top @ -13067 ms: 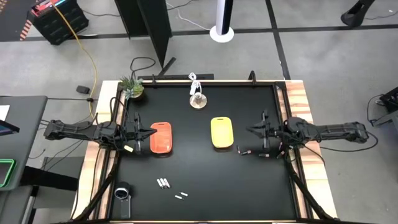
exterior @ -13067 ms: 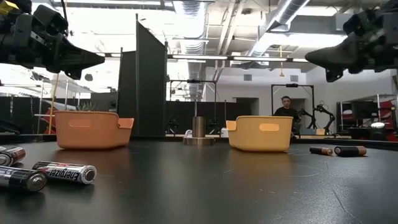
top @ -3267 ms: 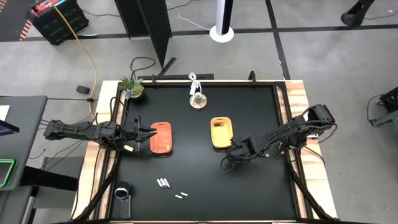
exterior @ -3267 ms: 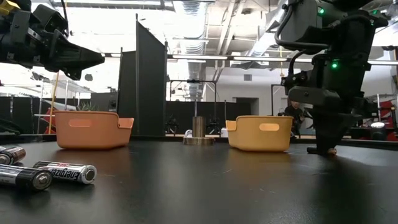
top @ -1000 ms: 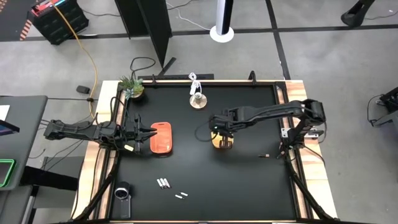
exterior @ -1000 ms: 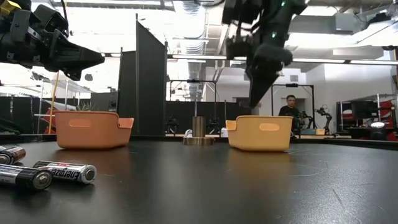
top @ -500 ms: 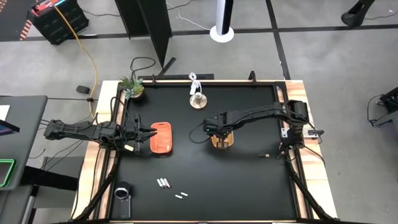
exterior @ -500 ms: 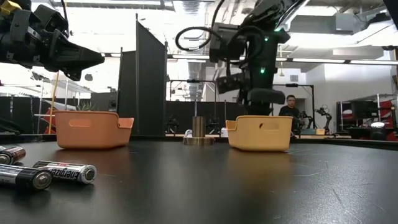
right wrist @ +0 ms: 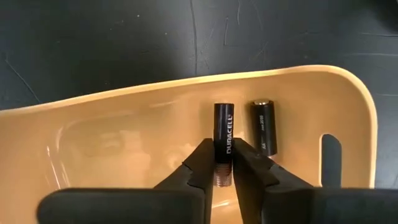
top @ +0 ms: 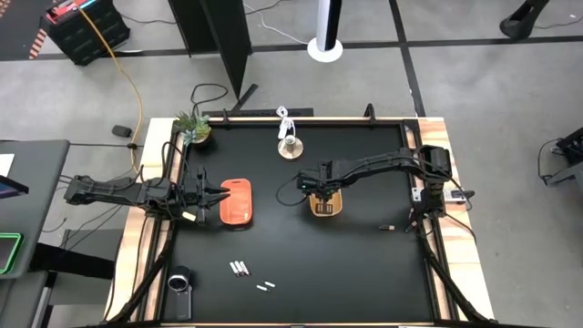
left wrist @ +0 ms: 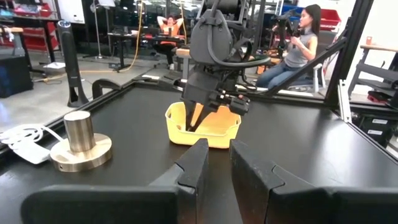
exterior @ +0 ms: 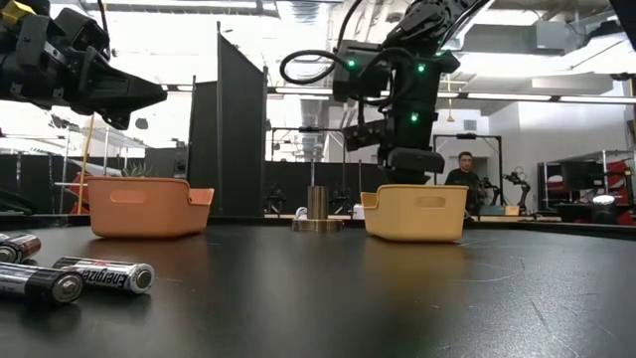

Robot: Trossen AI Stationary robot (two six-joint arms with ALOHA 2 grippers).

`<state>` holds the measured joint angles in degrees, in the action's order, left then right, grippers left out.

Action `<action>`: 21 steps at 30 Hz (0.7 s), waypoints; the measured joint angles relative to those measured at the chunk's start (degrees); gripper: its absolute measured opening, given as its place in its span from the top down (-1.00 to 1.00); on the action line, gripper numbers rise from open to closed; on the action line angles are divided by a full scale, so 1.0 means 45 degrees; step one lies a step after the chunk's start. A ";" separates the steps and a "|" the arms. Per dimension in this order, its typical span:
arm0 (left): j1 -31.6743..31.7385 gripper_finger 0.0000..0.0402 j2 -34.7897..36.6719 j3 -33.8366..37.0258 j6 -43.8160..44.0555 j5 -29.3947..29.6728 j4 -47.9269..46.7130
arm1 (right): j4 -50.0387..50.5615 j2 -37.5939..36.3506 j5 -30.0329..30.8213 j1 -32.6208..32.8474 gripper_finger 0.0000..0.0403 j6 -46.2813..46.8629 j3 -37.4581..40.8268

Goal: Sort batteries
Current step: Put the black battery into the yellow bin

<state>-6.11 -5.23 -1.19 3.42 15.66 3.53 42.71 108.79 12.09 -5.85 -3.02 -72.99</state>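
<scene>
The right gripper [right wrist: 222, 163] hangs over the yellow tray [right wrist: 112, 134], with its fingers reaching down inside. The fingers are pressed close on a dark battery [right wrist: 223, 135] that says Duracell. A second dark battery [right wrist: 263, 126] lies flat in the tray just beside it. The left gripper [left wrist: 214, 163] waits by the orange tray [top: 236, 201] at the left side of the table [top: 364, 264], its fingers a little apart and holding nothing. More batteries [top: 240, 268] lie on the table's near part, well apart from both trays.
</scene>
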 joint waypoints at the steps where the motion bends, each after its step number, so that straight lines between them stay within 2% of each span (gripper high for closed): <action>1: 0.0000 0.68 0.0000 0.0005 -0.0039 0.0000 0.0000 | -0.0004 0.0000 0.0002 0.0000 0.60 0.0018 0.0000; 13: -0.0001 0.69 0.0000 0.0001 -0.0048 0.0000 -0.0015 | 0.0054 -0.0263 0.0686 0.0112 0.20 0.0346 -0.0022; 16: 0.0000 0.68 0.0000 0.0004 -0.0044 -0.0001 -0.0019 | 0.0239 -0.0772 0.0756 0.0213 0.15 0.0635 -0.0198; 21: 0.0000 0.68 -0.0003 0.0003 -0.0041 -0.0042 -0.0027 | 0.0861 -0.2552 0.1252 0.0693 0.14 0.1538 -0.0267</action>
<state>-6.11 -5.25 -1.18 3.24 15.47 3.41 46.59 97.31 17.72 -2.73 3.90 -74.19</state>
